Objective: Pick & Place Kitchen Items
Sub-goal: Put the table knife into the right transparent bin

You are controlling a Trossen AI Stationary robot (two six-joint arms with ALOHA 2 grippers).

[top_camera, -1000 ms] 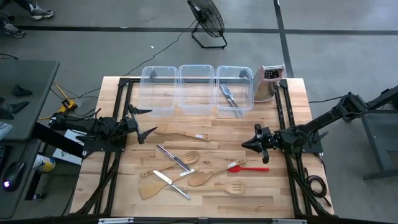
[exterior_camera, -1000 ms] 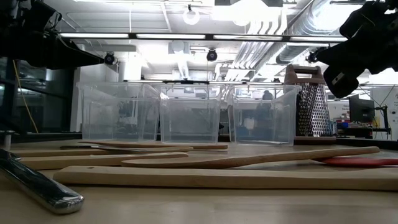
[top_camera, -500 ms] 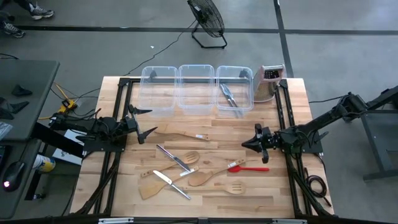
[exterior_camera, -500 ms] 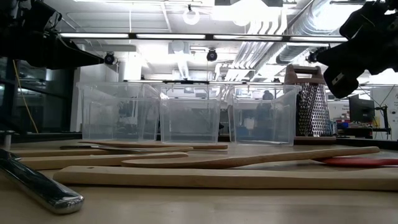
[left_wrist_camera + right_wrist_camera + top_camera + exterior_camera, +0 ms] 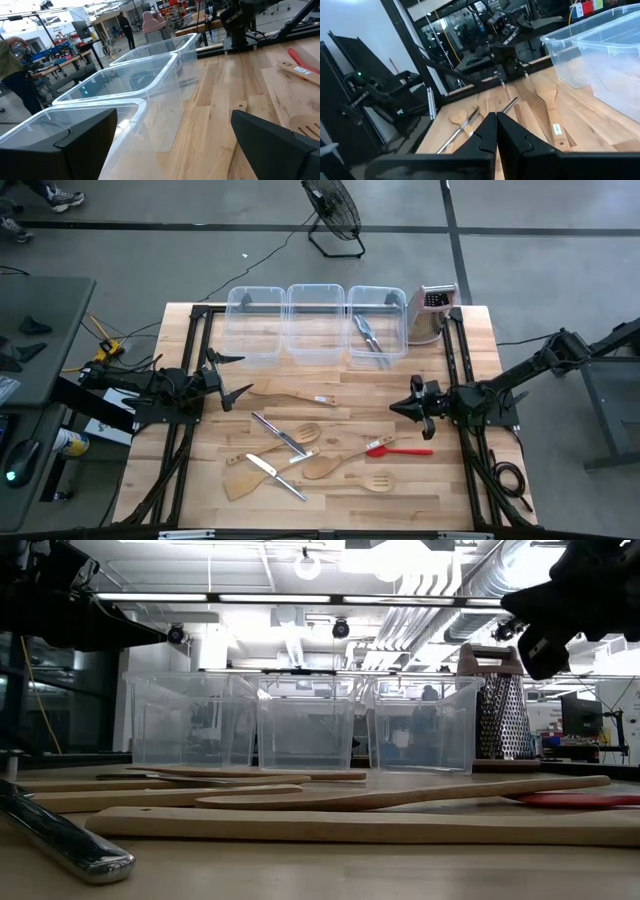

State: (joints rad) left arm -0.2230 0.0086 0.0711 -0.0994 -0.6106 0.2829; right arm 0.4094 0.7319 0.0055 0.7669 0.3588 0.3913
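The right gripper [image 5: 394, 409], fingers pressed together and empty (left gripper [image 5: 236, 376] spread wide, idle), hovers nearest the red spatula [image 5: 399, 449], which lies crosswise just in front of those fingers.

Left gripper [image 5: 232, 376] gapes wide; right gripper [image 5: 397, 409] is pinched closed, empty.

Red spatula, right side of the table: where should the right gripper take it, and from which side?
Probably mid-handle. The red spatula lies flat on the wooden table, its handle pointing toward the right edge and its head toward the middle. That handle has bare table around it; the head sits against a wooden spoon. Come straight down, fingers across the shaft. The right gripper, shut, hovers just beyond it.
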